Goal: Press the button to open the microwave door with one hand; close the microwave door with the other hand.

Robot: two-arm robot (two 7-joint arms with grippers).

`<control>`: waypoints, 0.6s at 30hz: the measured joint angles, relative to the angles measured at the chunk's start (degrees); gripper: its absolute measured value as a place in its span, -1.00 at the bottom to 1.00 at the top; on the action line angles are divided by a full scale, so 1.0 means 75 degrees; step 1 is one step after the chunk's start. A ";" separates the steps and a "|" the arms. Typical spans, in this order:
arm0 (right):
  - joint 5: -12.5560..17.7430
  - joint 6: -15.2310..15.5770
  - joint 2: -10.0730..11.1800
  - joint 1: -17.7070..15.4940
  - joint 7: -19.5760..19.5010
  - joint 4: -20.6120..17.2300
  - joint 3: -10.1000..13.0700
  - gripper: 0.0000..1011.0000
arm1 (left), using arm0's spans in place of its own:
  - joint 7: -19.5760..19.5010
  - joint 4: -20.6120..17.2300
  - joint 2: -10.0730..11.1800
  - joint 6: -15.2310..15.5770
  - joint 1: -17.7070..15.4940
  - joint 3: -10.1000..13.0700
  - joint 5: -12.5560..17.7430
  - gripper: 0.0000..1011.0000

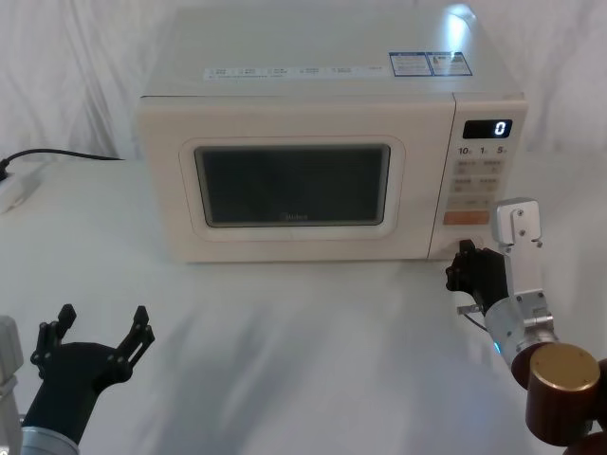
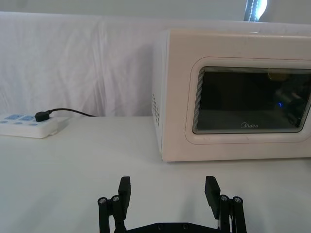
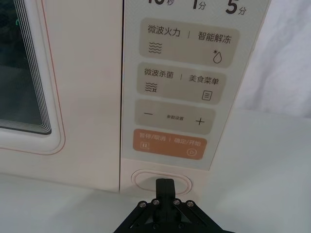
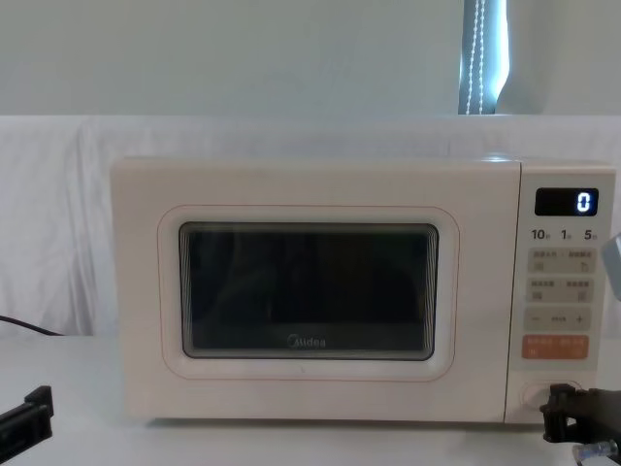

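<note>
**A:** Okay, where is the thing you have to push?

**B:** Look at the bottom middle of the right wrist view. The wide cream-white oval button sits at the very foot of the control panel, just under the orange rectangular key. Your right gripper has its black tip right at that button. Its fingers are pinched together into one point and hold nothing.

**A:** Is it touching yet?

**B:** I cannot tell if it touches or is just in front. In the chest view it comes in at the lower right, level with the button.

**A:** How will the button feel?

**B:** I think it is hard plastic and springy. Push straight in on its middle. A slanted push may slide off the smooth face. The cream-white boxy microwave looks heavy, so it should stay put, but push gently so it does not slide back on the white cloth-covered table.

**A:** And the door?

**B:** The big cream-white microwave door with its dark glass window is shut now, in the middle of the head view. It is stiff and flat with no handle. To close it, you should push on the cream frame, not the glass.

**A:** Where is your other gripper?

**B:** The left gripper waits at the lower left of the head view, fingers spread wide, holding nothing, well apart from the door.
</note>
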 joint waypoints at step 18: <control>-0.0138 -0.0014 -0.0145 0.0127 -0.0083 0.0200 0.0047 -1.00 | 0.0000 0.0000 0.0000 0.0000 0.0000 0.0000 0.0000 0.98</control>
